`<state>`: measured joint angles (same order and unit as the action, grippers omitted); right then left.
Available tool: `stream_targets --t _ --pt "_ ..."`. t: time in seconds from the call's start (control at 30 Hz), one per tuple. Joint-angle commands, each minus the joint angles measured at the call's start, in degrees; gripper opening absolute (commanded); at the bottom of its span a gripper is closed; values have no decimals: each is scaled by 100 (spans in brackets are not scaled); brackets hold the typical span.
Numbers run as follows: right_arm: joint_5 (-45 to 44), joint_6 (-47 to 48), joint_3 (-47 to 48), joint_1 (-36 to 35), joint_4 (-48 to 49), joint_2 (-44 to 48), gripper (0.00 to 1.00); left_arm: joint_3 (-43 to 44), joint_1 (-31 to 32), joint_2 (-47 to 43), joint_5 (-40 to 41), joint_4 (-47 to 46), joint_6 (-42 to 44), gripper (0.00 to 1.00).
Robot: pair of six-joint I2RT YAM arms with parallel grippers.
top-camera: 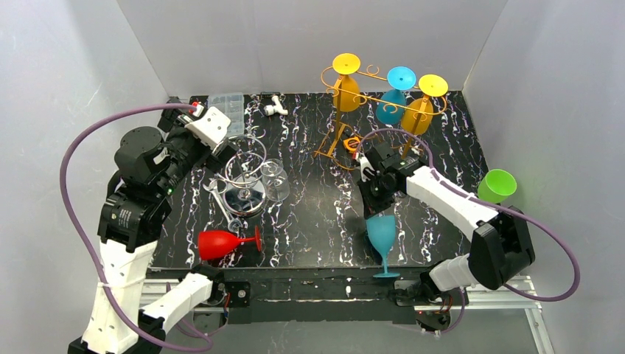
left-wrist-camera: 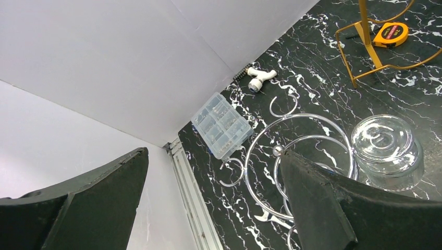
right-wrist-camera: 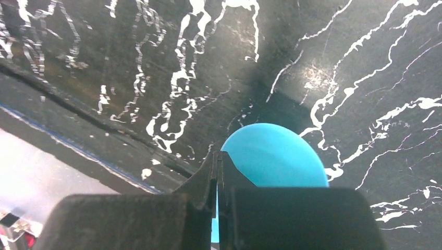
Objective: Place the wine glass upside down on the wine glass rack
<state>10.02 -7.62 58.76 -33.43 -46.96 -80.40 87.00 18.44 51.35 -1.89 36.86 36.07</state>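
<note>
A blue wine glass (top-camera: pixel 381 234) hangs from my right gripper (top-camera: pixel 377 206), its stem and foot pointing toward the table's near edge. In the right wrist view my right gripper (right-wrist-camera: pixel 217 153) is shut on the thin rim of the blue bowl (right-wrist-camera: pixel 276 156). The gold wine glass rack (top-camera: pixel 346 125) stands at the back with two yellow glasses and one blue glass (top-camera: pixel 395 99) hanging upside down. My left gripper (top-camera: pixel 225 153) is open and empty above the silver wire rack (top-camera: pixel 247 173). Its fingers (left-wrist-camera: pixel 323 203) stand wide apart.
A red wine glass (top-camera: pixel 221 242) lies on its side at the front left. A clear glass (left-wrist-camera: pixel 388 148) sits beside the silver rack. A plastic parts box (left-wrist-camera: pixel 221 125), a white fitting (left-wrist-camera: pixel 259 78) and a tape measure (left-wrist-camera: pixel 391 34) lie at the back. A green cup (top-camera: pixel 496 184) is at the right.
</note>
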Motion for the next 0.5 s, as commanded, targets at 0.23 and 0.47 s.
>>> stream_targets --t 0.23,0.47 --pt "48 -293 2099 -6 -628 155 1 145 -21 -27 -149 -100 -57 98" --pt "379 -1131 2404 -13 625 651 1 132 -17 -100 -355 -79 -294 98"
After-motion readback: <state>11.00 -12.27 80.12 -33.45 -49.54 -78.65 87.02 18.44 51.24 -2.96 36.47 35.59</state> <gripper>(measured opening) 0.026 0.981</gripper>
